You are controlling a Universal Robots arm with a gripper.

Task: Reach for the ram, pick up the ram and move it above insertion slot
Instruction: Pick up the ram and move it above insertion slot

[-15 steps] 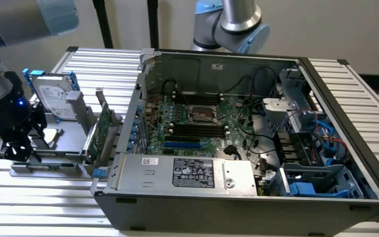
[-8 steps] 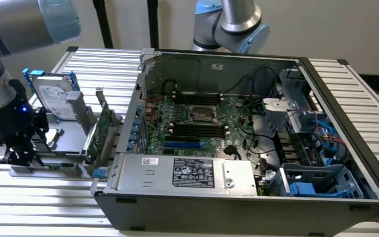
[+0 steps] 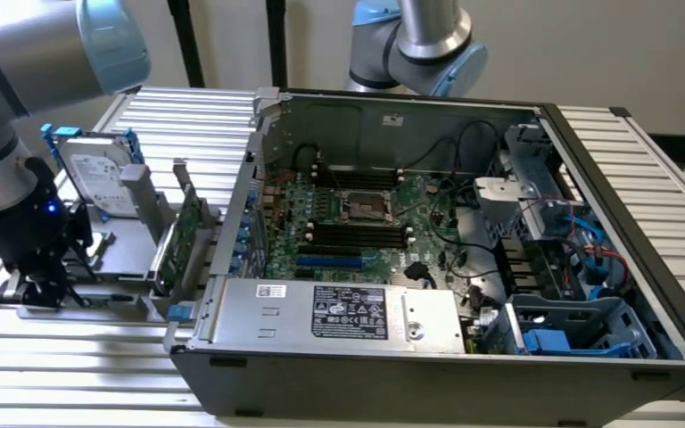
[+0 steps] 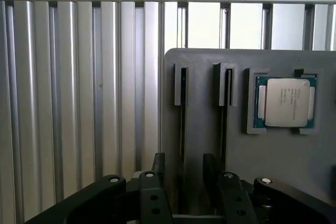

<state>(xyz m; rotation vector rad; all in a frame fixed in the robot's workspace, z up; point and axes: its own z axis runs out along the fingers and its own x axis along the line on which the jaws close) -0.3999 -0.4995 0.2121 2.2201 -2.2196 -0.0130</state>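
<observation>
The gripper (image 4: 184,159) is open, its fingers (image 4: 159,163) straddling the ram (image 4: 182,121), which stands edge-on in the grey holder (image 4: 202,103) at the exterior view's left. Closing off-centre could tilt the thin stick and jam it, or a finger could snag the neighbouring slot (image 4: 226,121).

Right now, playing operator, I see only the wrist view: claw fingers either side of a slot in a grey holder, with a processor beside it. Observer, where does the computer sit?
Observer: The open computer case lies to the exterior view's right of the holder, where your claw is down.
Operator: Is anything standing near my claw?
Observer: A hard drive and a green expansion card stand upright in the holder, the card on the case's side.
</observation>
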